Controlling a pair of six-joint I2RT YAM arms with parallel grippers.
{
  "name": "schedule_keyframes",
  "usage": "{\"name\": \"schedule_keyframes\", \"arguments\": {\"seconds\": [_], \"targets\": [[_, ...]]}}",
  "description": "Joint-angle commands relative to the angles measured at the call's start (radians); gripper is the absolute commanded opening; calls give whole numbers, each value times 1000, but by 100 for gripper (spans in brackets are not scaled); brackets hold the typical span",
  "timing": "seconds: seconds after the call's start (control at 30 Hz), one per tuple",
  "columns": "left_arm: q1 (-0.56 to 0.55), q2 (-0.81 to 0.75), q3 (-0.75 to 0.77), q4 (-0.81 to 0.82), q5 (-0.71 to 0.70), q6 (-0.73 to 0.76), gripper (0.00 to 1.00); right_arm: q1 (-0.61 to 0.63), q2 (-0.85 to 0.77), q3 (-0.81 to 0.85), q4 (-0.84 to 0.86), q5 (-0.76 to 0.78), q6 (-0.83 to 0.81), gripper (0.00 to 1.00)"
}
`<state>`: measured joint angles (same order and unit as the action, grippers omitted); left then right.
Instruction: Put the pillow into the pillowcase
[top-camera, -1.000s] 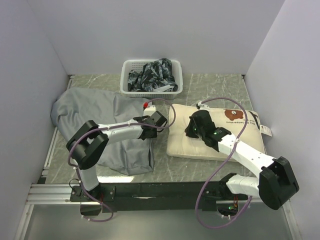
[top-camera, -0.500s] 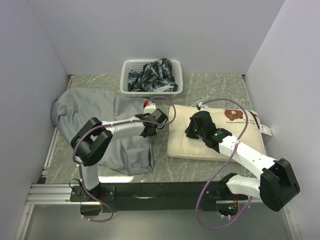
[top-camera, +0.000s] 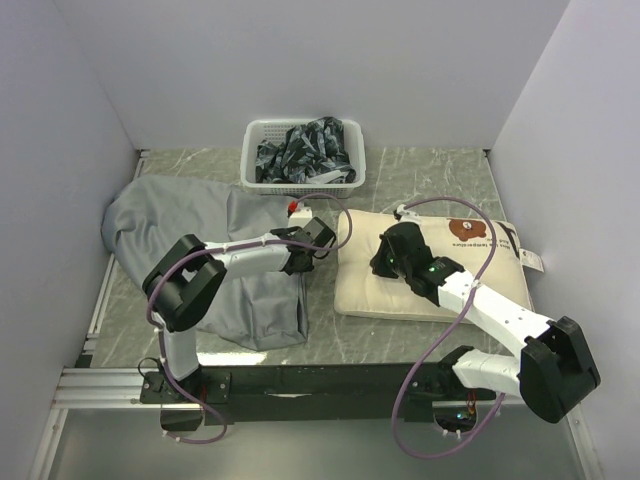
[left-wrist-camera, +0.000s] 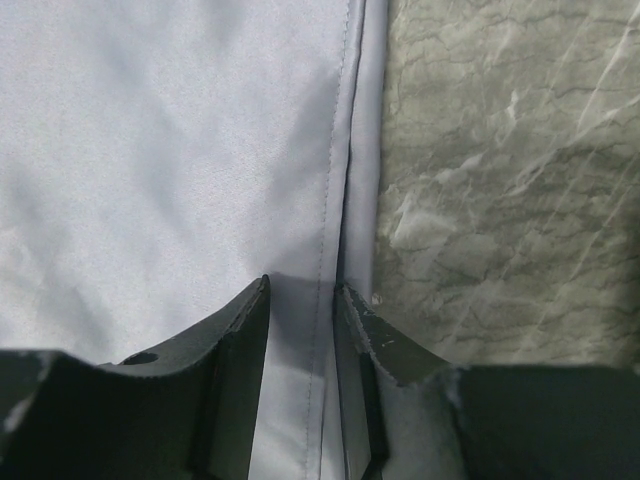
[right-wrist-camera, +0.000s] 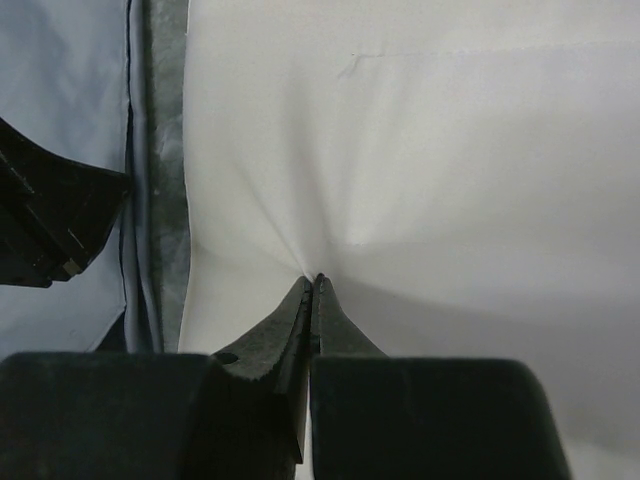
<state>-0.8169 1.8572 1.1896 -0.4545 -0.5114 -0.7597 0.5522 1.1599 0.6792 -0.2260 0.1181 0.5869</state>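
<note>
The grey pillowcase (top-camera: 190, 230) lies wrinkled on the left of the table. My left gripper (top-camera: 299, 258) rests on its right hem. In the left wrist view the pillowcase (left-wrist-camera: 180, 150) fills the left side, and my left gripper (left-wrist-camera: 302, 288) stands partly open with the stitched hem lying flat between its fingers. The cream pillow (top-camera: 362, 288) with a brown bear print (top-camera: 465, 228) lies just right of the pillowcase. My right gripper (top-camera: 381, 262) is shut on the pillow's cover near its left edge. The pillow (right-wrist-camera: 420, 150) puckers at the right gripper (right-wrist-camera: 316, 280).
A white basket (top-camera: 250, 160) holding dark patterned cloth stands at the back, behind the pillowcase and pillow. White walls close in the left, back and right sides. A narrow strip of marble tabletop (right-wrist-camera: 165, 150) separates pillow and pillowcase.
The left arm's elbow has shifted slightly right and its gripper has settled at the pillowcase hem. The right arm and the pillow have not moved.
</note>
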Motion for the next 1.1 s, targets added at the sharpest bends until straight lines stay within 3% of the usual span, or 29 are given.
{"name": "schedule_keyframes", "arguments": {"seconds": [0.0, 0.3, 0.5, 1.03, 1.07], "targets": [[2, 11, 8, 14, 4, 7, 37, 6, -19, -13, 20, 0, 11, 0], [4, -33, 1, 5, 2, 3, 24, 5, -25, -10, 16, 0, 7, 0], [12, -65, -7, -7, 4, 8, 8, 5, -20, -13, 20, -8, 8, 0], [62, -190, -116, 49, 123, 37, 19, 5, -11, -10, 33, -38, 4, 0], [65, -191, -120, 56, 129, 39, 15, 6, -11, -9, 33, -41, 4, 0]]}}
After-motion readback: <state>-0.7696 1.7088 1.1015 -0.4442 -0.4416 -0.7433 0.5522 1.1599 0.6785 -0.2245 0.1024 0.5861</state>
